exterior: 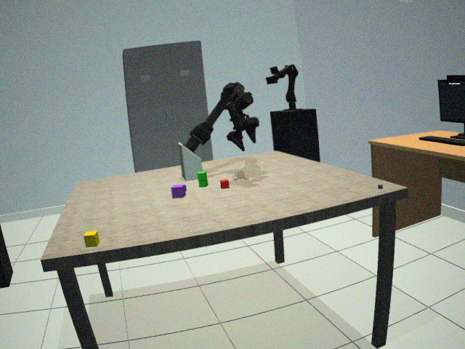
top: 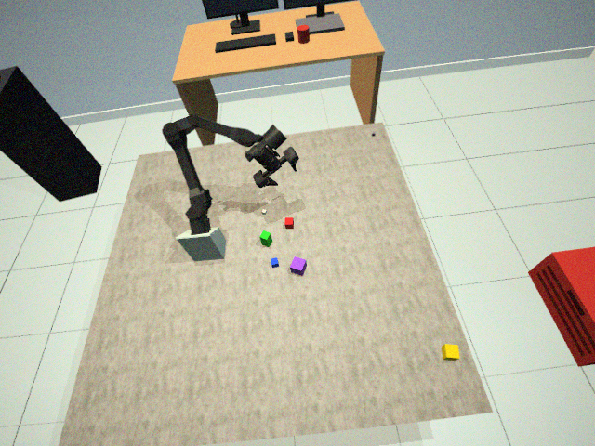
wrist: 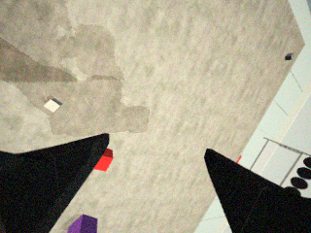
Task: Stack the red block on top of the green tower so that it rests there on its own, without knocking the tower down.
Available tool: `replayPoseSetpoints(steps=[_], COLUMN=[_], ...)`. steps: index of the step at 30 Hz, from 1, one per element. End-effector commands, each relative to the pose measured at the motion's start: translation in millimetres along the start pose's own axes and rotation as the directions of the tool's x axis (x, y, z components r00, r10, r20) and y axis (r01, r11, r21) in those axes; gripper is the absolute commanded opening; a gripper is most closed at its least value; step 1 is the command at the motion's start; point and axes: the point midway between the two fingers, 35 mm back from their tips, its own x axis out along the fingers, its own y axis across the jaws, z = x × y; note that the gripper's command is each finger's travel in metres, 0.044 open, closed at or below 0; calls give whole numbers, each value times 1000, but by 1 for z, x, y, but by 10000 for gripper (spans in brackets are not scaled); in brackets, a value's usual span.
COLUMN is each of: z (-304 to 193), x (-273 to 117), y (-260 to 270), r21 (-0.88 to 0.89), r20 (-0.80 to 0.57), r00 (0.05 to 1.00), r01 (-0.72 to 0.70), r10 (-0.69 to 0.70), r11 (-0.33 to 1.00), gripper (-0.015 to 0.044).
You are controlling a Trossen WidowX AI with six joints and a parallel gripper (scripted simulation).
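Observation:
The red block lies on the table; in the wrist view it is partly hidden behind the left finger. The green tower stands upright on the table near the arm's base, a short way from the red block and apart from it. It does not show in the wrist view. My gripper is wide open and empty. It hangs high above the table, its fingers pointing downward, off to the desk side of both the red block and the tower.
A purple block and a small blue block lie near the tower. A tiny white block lies near the red one. A yellow block and a tiny dark block lie near table edges.

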Motion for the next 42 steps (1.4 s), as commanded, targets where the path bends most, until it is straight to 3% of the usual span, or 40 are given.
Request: replayPoseSetpoints(steps=[1, 7, 14, 19, 25, 36, 42], z=[-20, -46, -72, -89, -109, -111, -111], x=[8, 17, 27, 33, 40, 42, 72], y=[6, 18, 32, 43, 56, 58, 72], r21=[295, 658, 933, 999, 929, 912, 912], r20=[-27, -45, -47, -36, -11, -8, -7], r00=[998, 988, 967, 945, 913, 909, 909], r01=[-53, -82, -47, 28, 161, 178, 177], r10=[63, 148, 252, 326, 409, 418, 417], r11=[954, 748, 356, 31, -333, -369, -370], gripper=[440, 440, 440, 440, 440, 440, 440])
